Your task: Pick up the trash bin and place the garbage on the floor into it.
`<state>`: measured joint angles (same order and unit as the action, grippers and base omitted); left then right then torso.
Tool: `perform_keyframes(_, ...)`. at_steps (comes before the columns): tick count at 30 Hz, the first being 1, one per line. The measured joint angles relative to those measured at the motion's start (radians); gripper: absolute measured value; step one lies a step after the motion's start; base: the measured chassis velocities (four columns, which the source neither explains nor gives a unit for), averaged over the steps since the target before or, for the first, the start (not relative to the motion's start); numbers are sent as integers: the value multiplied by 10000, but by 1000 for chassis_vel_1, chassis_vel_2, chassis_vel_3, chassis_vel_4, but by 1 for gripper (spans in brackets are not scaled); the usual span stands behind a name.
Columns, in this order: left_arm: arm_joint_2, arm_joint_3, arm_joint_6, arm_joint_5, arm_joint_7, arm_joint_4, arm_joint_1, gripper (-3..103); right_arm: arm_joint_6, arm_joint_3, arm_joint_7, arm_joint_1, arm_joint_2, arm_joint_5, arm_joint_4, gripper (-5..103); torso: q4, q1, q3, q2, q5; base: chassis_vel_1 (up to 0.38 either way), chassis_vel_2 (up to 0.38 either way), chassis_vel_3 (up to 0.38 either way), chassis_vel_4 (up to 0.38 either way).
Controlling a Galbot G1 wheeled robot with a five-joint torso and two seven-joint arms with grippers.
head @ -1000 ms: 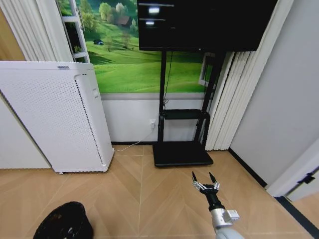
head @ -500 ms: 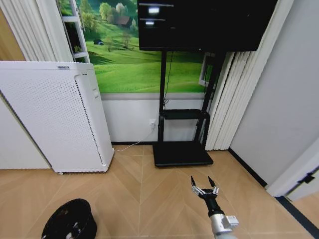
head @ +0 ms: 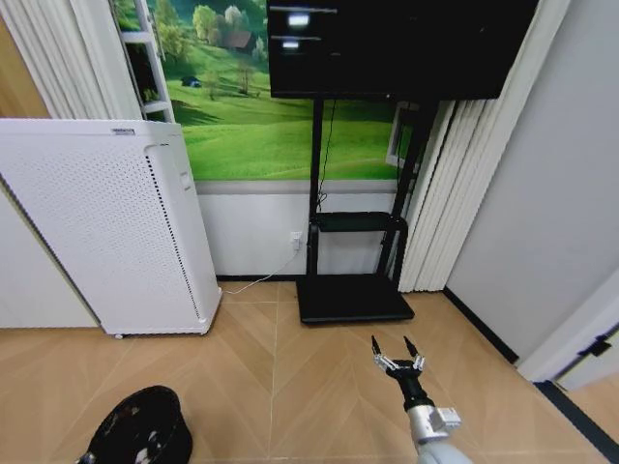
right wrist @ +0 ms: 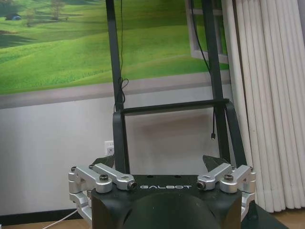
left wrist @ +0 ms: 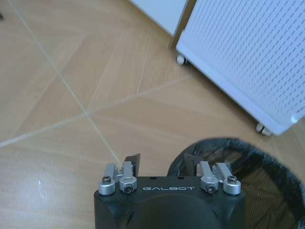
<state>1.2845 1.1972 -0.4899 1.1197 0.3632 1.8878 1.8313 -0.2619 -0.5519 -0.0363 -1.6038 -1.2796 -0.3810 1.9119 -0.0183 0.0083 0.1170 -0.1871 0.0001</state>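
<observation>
Trash bin stands at the lower left of the head view, on the wooden floor, in front of the white air purifier but apart from it. In the left wrist view the left gripper is at the bin's rim, and the bin has a dark liner. One fingertip seems to be inside the rim and the other outside, with a gap between them, so the jaws are open and no longer closed on the rim. Small pale things lie inside the bin in the head view; I cannot tell what they are.

For this step, I think the rim should sit deep between the two fingers before they close, so that the thin wall and liner do not slip out when the bin is lifted. A slow, straight lift would keep the bin from tilting.

In the middle stands the black TV stand against the wall, well apart from the bin.

On the right, the right gripper is held above the floor with its jaws spread open and holding nothing. In the right wrist view this gripper faces the stand's frame.
</observation>
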Motion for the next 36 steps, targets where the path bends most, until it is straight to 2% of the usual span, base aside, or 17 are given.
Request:
perform_keyframes(2,260,111,466,-892,-418,593,185,62,214,-38,-91,-52,-35,-148,10,100,3,0,0,0,2,0,0,0,0)
perform_keyframes(3,260,111,466,-892,-418,593,185,62,214,-38,-91,-52,-35,-148,10,100,3,0,0,0,2,0,0,0,0)
perform_keyframes(5,257,124,1382,-2273,-1395,833,214,74,256,-112,-142,-273,-139,-102,113,100,2,0,0,0,2,0,0,0,0)
perform_keyframes(6,257,124,1382,-2273,-1395,833,214,74,256,-112,-142,-273,-139,-102,113,100,2,0,0,0,2,0,0,0,0)
perform_keyframes(7,135,125,2086,-3262,-2171,913,107,79,253,-212,-151,-515,-238,67,256,100,1,0,0,0,-1,0,0,0,0)
perform_keyframes(8,135,125,2086,-3262,-2171,913,107,79,253,-212,-151,-515,-238,67,256,100,1,0,0,0,-1,0,0,0,0)
perform_keyframes(9,64,125,2333,-3584,-2463,1002,54,85,250,-269,-154,-645,-289,128,362,100,0,0,0,0,-3,0,0,0,0)
perform_keyframes(10,-90,104,2708,-4047,-2906,1273,-19,89,249,-400,-174,-877,-377,178,621,100,0,0,0,0,0,0,0,0,0)
perform_keyframes(12,-571,-356,3319,-5021,-3354,1886,-150,98,446,-815,-475,-1419,-602,532,1317,100,1,0,0,0,0,0,0,0,0)
perform_keyframes(16,-910,-932,3580,-5602,-3566,2327,-181,100,701,-1088,-635,-1868,-718,716,1790,100,-2,0,0,-1,-2,0,0,0,0)
perform_keyframes(17,-1236,-1814,3722,-6004,-3729,2973,-208,100,912,-1240,-781,-2375,-873,768,2361,100,-6,0,0,-1,-1,0,0,0,0)
perform_keyframes(19,-1340,-2826,3716,-6302,-3701,3759,-284,100,1023,-1249,-919,-2848,-1070,906,2985,100,-8,0,0,0,-3,0,0,0,0)
perform_keyframes(26,-792,-3764,3545,-6600,-3580,4984,296,100,1230,-819,-716,-3276,-984,1456,3764,100,1,-1,0,-1,3,0,0,0,0)
perform_keyframes(36,-731,-4258,3281,-6592,-3265,5147,368,100,1532,-778,-583,-3332,-1058,1634,4090,100,0,-1,0,-1,0,0,0,0,0)
